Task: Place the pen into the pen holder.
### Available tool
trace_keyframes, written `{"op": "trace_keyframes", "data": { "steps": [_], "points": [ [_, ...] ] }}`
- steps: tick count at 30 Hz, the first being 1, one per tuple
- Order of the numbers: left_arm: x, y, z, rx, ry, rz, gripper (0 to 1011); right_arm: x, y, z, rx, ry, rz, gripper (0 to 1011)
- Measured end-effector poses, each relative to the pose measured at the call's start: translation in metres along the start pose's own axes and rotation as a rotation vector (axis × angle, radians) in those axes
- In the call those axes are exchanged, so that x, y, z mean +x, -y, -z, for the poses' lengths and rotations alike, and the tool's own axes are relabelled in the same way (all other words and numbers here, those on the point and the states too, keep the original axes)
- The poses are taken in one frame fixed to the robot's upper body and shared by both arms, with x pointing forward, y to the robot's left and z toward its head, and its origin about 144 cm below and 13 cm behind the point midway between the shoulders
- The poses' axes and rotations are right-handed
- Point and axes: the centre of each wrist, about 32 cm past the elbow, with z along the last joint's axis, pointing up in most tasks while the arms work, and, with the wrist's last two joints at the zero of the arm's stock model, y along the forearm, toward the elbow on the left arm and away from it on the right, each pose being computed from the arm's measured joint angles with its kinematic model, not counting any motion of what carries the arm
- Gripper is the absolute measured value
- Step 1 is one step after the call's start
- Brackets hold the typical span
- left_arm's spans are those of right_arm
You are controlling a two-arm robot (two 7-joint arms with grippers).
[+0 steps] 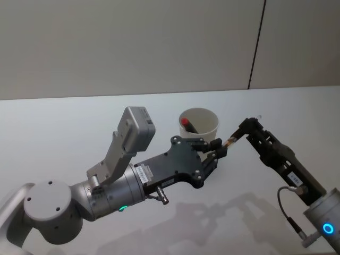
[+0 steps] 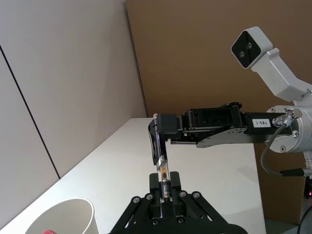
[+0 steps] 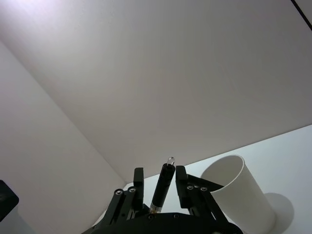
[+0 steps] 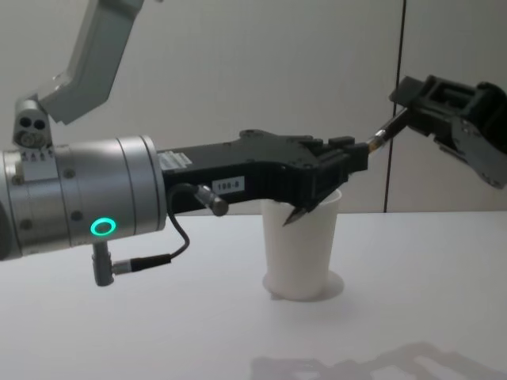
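The pen [image 1: 231, 141] hangs in the air just right of the pen holder [image 1: 200, 125], a white paper cup. My left gripper [image 1: 217, 151] is shut on the pen's lower end, and its fingers [image 2: 176, 185] press close on both sides of the pen [image 2: 165, 175]. My right gripper [image 1: 247, 127] straddles the pen's upper end. Its fingers [image 3: 139, 176] stand a little apart from the pen [image 3: 163, 187], so it is open. From the chest, the pen [image 4: 383, 133] bridges the left gripper [image 4: 354, 158] and the right gripper [image 4: 409, 104], above the cup [image 4: 301, 245].
A red-capped item [image 1: 186, 123] stands inside the cup. The white table [image 1: 64, 127] stretches around it, with a grey wall behind. The cup [image 3: 239, 195] also sits close beside the right gripper.
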Motion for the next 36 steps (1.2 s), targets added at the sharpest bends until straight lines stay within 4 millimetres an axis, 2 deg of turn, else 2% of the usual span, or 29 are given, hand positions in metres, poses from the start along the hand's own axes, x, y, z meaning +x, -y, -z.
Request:
{"op": "trace_keyframes", "data": {
  "steps": [2,5,6,9,11,26,30,31,36],
  "points": [
    [0.0,0.0,0.0,0.0,0.0,0.0,136,0.0,0.0,0.0,0.002,0.001,-0.002,386],
    [0.0,0.0,0.0,0.0,0.0,0.0,137,-0.0001,-0.0001,0.0,0.006,0.002,-0.004,271],
    [0.0,0.0,0.0,0.0,0.0,0.0,137,-0.0002,-0.0001,0.0,0.008,0.002,-0.005,271],
    [0.0,0.0,0.0,0.0,0.0,0.0,136,-0.0008,-0.0003,0.0,0.012,0.004,-0.009,153],
    [0.0,0.0,0.0,0.0,0.0,0.0,136,-0.0009,-0.0003,0.0,0.013,0.004,-0.01,128],
    [0.0,0.0,0.0,0.0,0.0,0.0,138,-0.0014,-0.0005,-0.0001,0.016,0.023,-0.004,123],
    [0.0,0.0,0.0,0.0,0.0,0.0,253,-0.0014,-0.0007,-0.0002,0.016,0.027,-0.002,123],
    [0.0,0.0,0.0,0.0,0.0,0.0,253,-0.0014,-0.0008,-0.0002,0.016,0.028,-0.002,123],
    [0.0,0.0,0.0,0.0,0.0,0.0,419,-0.0013,-0.0007,-0.0004,0.014,0.033,0.001,123]
  ]
}}
